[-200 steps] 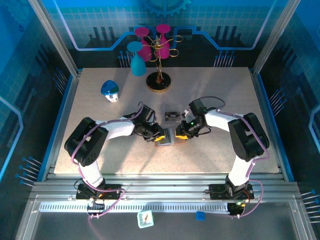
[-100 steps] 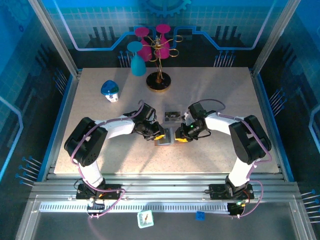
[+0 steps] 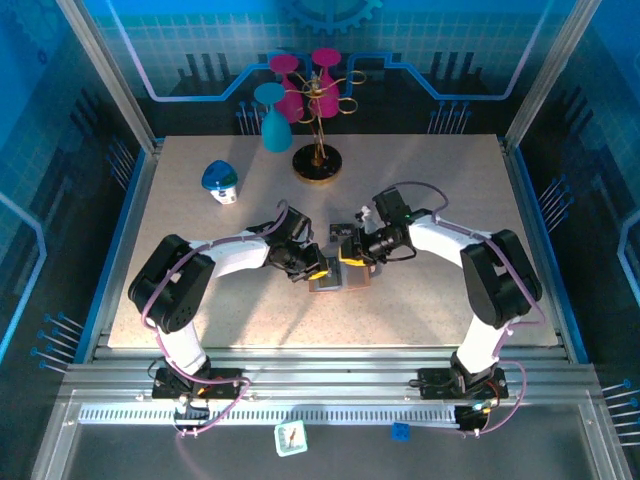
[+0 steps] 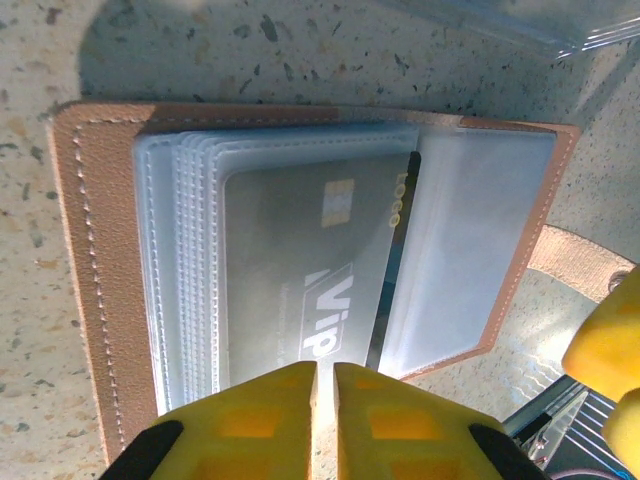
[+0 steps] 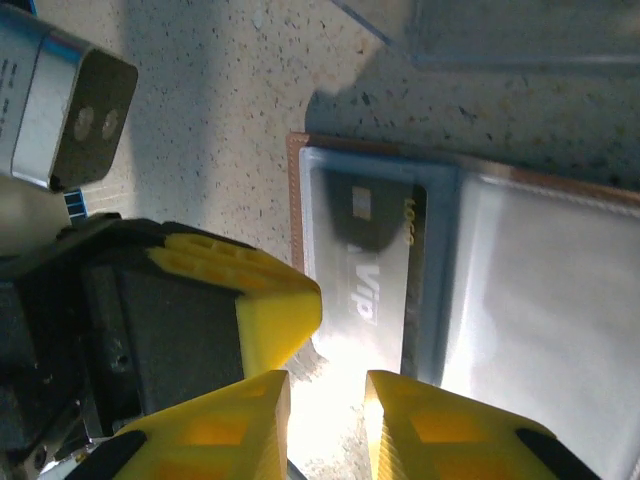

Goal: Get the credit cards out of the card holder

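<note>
The card holder (image 4: 95, 260) lies open on the table, salmon-brown rim around clear sleeves. A grey credit card (image 4: 290, 260) marked "VIP" sits inside the top sleeve, its dark edge showing at the fold. My left gripper (image 4: 323, 375) is slightly open at the holder's near edge, nothing pinched between its yellow fingers. In the right wrist view the same credit card (image 5: 385, 250) and card holder (image 5: 296, 190) lie ahead of my right gripper (image 5: 328, 400), whose jaws stand apart with nothing gripped. From above, the left gripper (image 3: 320, 268) and right gripper (image 3: 351, 254) meet over the card holder (image 3: 330, 284).
A clear plastic box (image 3: 345, 230) sits just behind the holder, its edge at the top of the left wrist view (image 4: 520, 20). A blue-and-white tub (image 3: 220, 181) stands at the back left. A cup stand (image 3: 319, 163) with pink and teal cups stands at the back.
My right gripper has moved back and left, from the holder's right side to over its far edge. The left gripper's jaws have closed slightly; the left arm stays put.
</note>
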### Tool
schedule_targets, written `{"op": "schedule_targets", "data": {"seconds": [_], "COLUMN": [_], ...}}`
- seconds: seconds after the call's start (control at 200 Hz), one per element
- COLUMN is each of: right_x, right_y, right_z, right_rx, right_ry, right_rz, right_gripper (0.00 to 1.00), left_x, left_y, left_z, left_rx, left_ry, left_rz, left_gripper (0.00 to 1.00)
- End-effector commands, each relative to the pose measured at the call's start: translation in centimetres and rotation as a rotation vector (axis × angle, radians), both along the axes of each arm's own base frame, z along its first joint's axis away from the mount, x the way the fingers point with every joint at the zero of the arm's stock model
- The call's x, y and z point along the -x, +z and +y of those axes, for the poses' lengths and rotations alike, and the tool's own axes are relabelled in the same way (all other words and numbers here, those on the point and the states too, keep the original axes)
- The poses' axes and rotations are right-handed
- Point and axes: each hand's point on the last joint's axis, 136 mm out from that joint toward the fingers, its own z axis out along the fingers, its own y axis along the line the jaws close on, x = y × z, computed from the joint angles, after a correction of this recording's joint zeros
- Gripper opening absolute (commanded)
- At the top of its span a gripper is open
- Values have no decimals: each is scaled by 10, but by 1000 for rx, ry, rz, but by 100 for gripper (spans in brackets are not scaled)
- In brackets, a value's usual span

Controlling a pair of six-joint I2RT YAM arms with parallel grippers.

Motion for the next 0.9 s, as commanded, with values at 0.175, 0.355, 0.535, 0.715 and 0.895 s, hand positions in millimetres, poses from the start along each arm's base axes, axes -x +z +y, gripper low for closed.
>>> {"op": "schedule_targets", "data": {"seconds": [0.175,0.355,0.535,0.715,0.895], "right_x": [-1,1,3,5,8], "right_y": [-12,-22,-31,-41,-47], "right_z": [23,28,26,24,21], "right_rx": [-44,-42,-13,11,36], "right_ry": [54,64,66,69,72], "right_rz": [48,63,71,88,93], "right_gripper": [26,26,26,27,27], "left_x": [2,5,6,7,6], "left_y": [-1,-5,-7,-6,-5], "left_z": [11,12,14,14,15], "left_rx": [-55,-68,-75,-75,-76], "left_ry": [-6,-11,-12,-12,-10], "left_rz": [-8,1,2,1,-1], "left_gripper": [11,11,11,11,11]}}
